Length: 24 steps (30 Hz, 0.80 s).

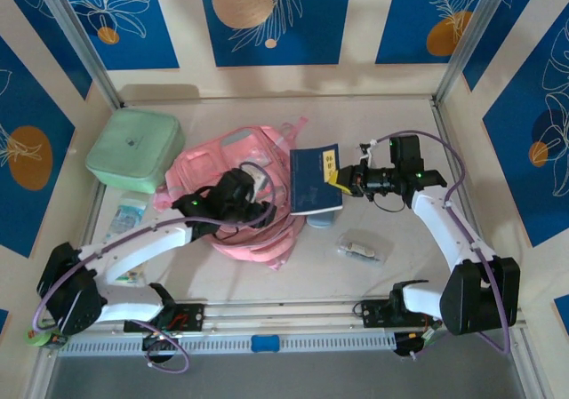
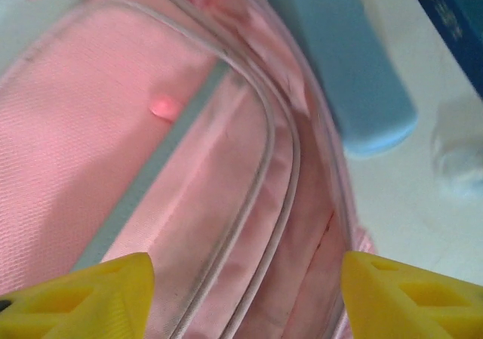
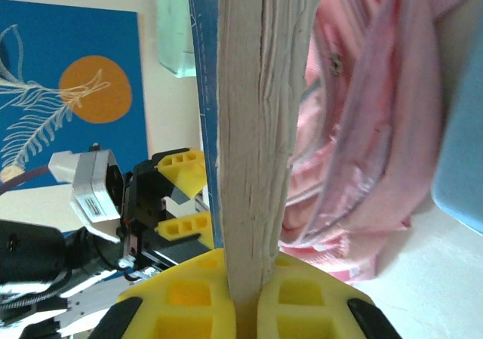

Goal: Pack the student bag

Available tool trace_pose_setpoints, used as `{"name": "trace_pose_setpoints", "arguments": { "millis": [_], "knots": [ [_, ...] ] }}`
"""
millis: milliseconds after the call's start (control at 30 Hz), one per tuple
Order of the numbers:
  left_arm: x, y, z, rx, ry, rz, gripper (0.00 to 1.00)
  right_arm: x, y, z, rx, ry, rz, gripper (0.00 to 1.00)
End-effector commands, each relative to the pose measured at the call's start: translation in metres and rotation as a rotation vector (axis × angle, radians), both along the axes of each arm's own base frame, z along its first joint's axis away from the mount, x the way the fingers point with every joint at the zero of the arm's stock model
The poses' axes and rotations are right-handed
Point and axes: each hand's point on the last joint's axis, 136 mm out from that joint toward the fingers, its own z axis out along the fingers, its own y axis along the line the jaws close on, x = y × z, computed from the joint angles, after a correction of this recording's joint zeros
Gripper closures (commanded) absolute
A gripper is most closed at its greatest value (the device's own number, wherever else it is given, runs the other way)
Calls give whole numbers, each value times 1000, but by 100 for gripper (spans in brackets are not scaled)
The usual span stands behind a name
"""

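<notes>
Left gripper (image 2: 241, 300): arm reaching inward over student bag (image 1: 197, 175) at table centre, fingers spread, nothing between.
Right gripper (image 1: 339, 179): pinching blue book (image 1: 313, 179) by its edge, just right of the bag.
Mint box (image 1: 135, 148): far left, lidded.

Illumination is bright, diffuse and even. The student bag (image 1: 206, 166) casts only a faint, soft-edged shadow. Close to the bag, both wrist views stay reasonably sharp.

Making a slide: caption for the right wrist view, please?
The right hand clamps a blue book beside the pink student bag.
</notes>
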Motion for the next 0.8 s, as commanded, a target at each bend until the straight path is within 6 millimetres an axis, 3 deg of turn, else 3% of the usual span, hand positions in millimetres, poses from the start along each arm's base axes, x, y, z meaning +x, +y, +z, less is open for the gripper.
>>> {"name": "trace_pose_setpoints", "arguments": {
  "millis": [0, 233, 400, 533, 667, 767],
  "knots": [
    [-2, 4, -12, 209, -49, -122, 32, -13, -6, -8, -18, 5, 4, 100],
    [7, -6, -34, 367, -60, -182, 31, -14, -16, -20, -11, 31, -32, 100],
    [-6, -41, -31, 238, -42, -261, 36, -11, -24, -23, -25, 27, -57, 100],
    [-11, -63, -30, 132, -16, -272, 43, -9, -31, -27, -8, 40, -75, 100],
    [-10, -67, -44, 128, 9, -258, 51, -7, -38, -30, -11, 42, -94, 100],
    [-8, -68, -54, 175, 48, -251, 63, -6, -42, -30, 4, 44, -103, 100]
  ]
}}
